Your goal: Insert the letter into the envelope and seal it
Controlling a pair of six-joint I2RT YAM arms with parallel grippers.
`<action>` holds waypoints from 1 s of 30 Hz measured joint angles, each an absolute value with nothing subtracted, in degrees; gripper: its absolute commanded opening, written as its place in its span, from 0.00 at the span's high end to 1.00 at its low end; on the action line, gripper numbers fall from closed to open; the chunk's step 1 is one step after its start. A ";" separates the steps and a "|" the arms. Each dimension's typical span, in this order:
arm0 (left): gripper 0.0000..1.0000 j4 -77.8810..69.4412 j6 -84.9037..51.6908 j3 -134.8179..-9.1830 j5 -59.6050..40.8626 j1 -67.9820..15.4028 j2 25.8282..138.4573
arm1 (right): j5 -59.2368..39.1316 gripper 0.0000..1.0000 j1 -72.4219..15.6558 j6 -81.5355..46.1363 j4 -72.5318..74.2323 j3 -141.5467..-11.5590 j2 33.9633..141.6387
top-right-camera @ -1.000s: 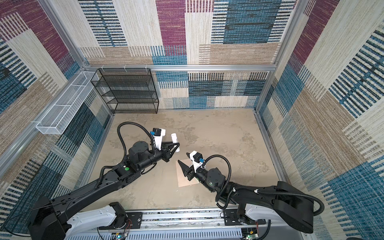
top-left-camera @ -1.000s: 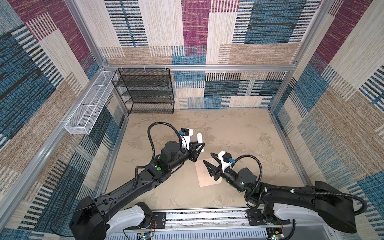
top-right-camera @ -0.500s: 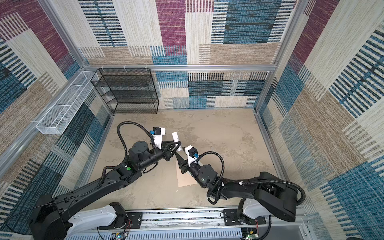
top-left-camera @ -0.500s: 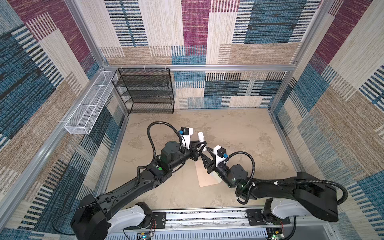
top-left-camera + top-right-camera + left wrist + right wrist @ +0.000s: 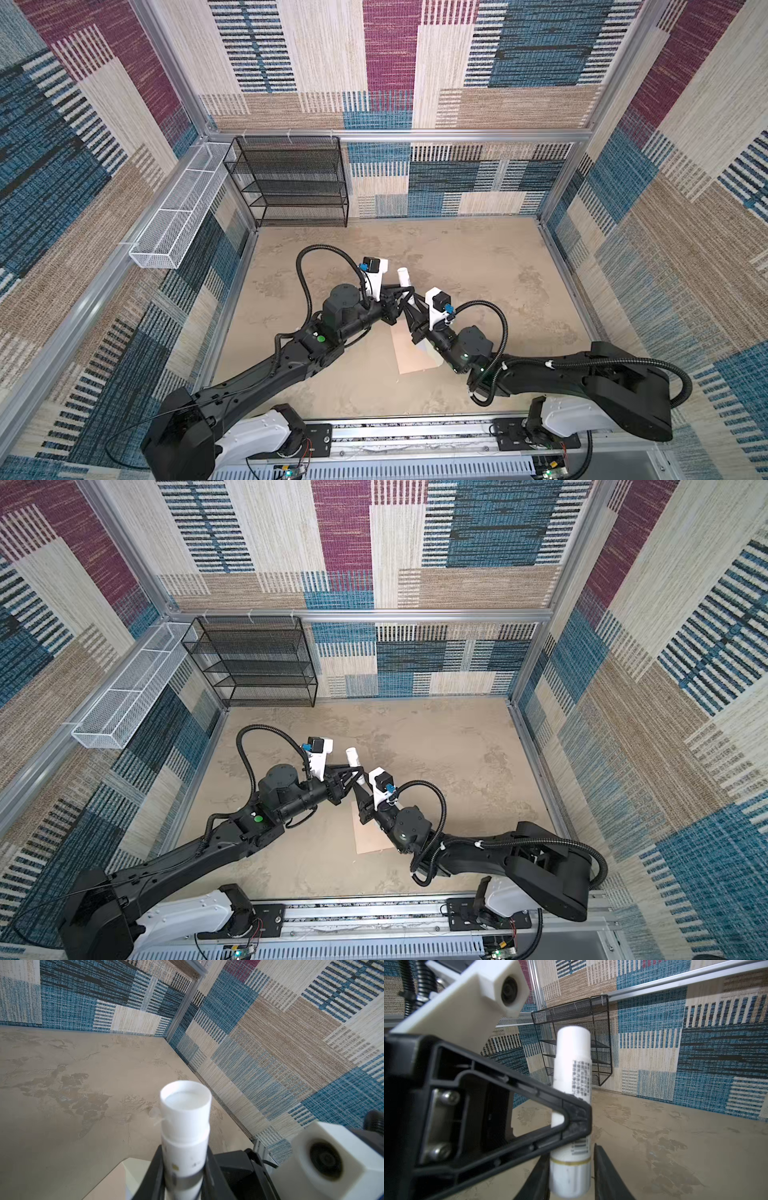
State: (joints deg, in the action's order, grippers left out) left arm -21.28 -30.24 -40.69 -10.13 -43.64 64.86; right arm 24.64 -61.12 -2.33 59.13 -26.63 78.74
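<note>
— Starting with the left gripper (image 5: 184,1167): holding anything?

— Clamped narrow on a white cylindrical tube (image 5: 572,1053), with black fingers (image 5: 154,1169) pressed to both sides of the barrel. Held roughly upright above the table (image 5: 478,266), cap end uppermost.

— Any writing on that tube?

— Printed down one side with a block of small dark text, too blurred to read. Below that a barcode, then a thin gold band around the lower part. No brand name legible.

— And the right gripper (image 5: 570,1157)?

— Set at the same tube's lower end, one finger on each side, jaws about as wide as the barrel. Close against the plastic, but impossible to tell whether pinching it or only flanking it.

— Where to look for the envelope (image 5: 409,357)?

— Flat on the table, peach-pink, under the right wrist and just nearer the robot's base than the tube. Partly covered by the right arm in both top views.

— And the letter?

— Not to be made out for certain. Only a pale cream-white patch (image 5: 129,1176) at the envelope's edge in the left wrist view; cannot tell whether sheet or flap lining.

— Anything else around?

— Against the back wall, a black mesh shelf rack (image 5: 291,183); along the left wall, a white wire basket (image 5: 178,224). Both well apart from the grippers.
</note>
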 measured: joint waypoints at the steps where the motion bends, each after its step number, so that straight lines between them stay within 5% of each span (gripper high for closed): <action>1: 1.00 -21.32 -30.24 -40.69 -10.59 -43.64 64.95 | 24.64 0.68 -61.12 -2.33 58.98 -26.72 78.74; 10: 0.99 -22.09 -30.41 -40.71 -10.81 -43.64 65.65 | 25.08 0.84 -61.14 -2.33 57.54 -27.16 78.83; 30: 0.62 -22.00 -30.41 -41.89 -12.49 -43.64 66.22 | 24.38 0.92 -61.12 -2.11 54.08 -27.79 76.47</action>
State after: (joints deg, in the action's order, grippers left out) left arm -22.00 -30.41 -41.89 -12.49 -43.64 66.22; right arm 24.38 -61.12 -2.11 54.08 -27.79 76.47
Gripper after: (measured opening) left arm 0.364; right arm 0.259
